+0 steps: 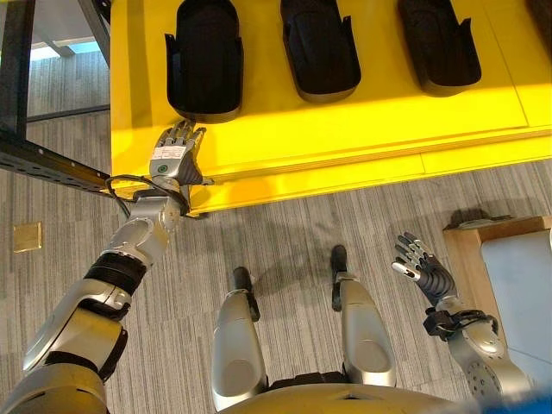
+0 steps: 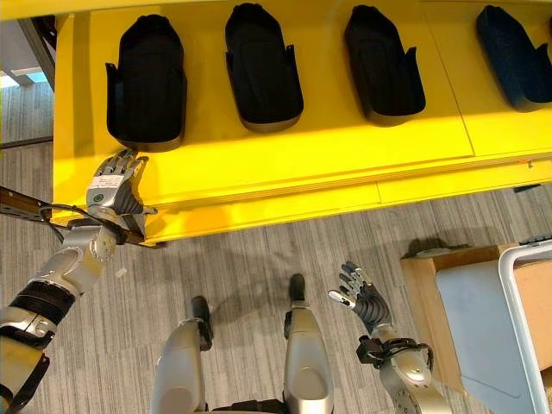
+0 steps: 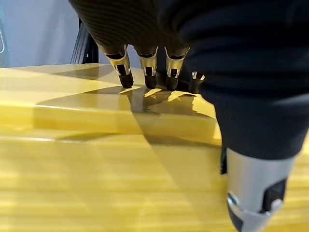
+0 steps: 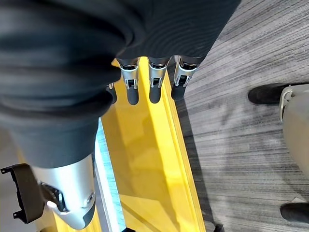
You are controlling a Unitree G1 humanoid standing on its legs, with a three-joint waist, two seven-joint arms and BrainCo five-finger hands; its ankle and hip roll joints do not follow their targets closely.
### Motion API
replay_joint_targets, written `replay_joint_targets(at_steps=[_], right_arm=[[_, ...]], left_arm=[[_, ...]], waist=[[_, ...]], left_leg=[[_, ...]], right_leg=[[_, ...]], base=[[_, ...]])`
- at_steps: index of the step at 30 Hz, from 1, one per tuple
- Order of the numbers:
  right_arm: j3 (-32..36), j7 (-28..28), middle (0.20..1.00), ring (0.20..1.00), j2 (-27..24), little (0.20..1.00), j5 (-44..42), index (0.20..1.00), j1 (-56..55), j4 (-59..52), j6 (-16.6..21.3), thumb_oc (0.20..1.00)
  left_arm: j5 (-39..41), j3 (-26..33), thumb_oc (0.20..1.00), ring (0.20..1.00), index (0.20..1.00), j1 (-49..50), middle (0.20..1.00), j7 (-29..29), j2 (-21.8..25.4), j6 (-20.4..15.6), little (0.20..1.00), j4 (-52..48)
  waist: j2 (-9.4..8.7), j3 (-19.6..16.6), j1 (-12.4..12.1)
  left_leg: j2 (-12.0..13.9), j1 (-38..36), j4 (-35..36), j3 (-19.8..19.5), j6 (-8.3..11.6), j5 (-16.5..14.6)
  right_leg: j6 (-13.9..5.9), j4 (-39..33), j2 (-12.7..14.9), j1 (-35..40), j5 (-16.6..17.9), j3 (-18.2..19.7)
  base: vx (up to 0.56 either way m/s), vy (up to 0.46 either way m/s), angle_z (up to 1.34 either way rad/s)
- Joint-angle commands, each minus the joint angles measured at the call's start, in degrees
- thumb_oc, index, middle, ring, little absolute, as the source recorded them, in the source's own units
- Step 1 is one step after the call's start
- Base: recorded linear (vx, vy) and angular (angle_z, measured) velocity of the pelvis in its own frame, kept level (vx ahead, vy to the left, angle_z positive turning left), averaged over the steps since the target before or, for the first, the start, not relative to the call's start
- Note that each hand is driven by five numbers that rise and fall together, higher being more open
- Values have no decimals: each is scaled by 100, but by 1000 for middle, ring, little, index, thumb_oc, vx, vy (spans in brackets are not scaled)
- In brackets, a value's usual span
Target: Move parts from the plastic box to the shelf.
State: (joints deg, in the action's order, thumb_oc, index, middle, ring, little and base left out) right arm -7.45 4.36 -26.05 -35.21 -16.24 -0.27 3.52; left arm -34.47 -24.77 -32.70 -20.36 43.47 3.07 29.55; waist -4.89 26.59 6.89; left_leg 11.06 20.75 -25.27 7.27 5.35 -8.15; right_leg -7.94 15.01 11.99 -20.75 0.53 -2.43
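Several black parts lie in a row on the yellow shelf; the leftmost part is nearest my left hand. That hand lies flat over the shelf's front left corner, open, holding nothing, its fingertips just short of the part's near end. In the left wrist view its straight fingers reach over the yellow surface. My right hand hangs low over the floor at the right, open and empty, beside the plastic box.
The box rests on a wooden crate at the right edge. Only bare yellow surface shows behind the row of black parts. A black metal frame runs along the left. Grey carpet lies between shelf and box.
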Motion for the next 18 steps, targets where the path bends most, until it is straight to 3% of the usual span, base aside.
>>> replay_joint_targets(at_steps=[1, 18], right_arm=[[44, 18, 1000, 1000, -490, 1000, -111, 1000, -310, -430, 273, 1000], [14, -4, 1000, 1000, -531, 1000, -120, 1000, -326, -433, 304, 1000]], left_arm=[[-92, -531, 1000, 1000, 1000, -666, 1000, 292, -548, -352, 1000, 262], [-19, -707, 1000, 1000, 1000, -1001, 1000, 218, -639, -338, 1000, 330]], waist=[[1, -305, 404], [-2, -325, 438]], left_leg=[[478, -53, 51, -52, 280, 295], [499, -20, 30, -55, 284, 306]], right_leg=[[-237, 750, 304, 92, -540, 176], [-235, 809, 277, 43, -567, 181]], base=[[0, 0, 0], [0, 0, 0]])
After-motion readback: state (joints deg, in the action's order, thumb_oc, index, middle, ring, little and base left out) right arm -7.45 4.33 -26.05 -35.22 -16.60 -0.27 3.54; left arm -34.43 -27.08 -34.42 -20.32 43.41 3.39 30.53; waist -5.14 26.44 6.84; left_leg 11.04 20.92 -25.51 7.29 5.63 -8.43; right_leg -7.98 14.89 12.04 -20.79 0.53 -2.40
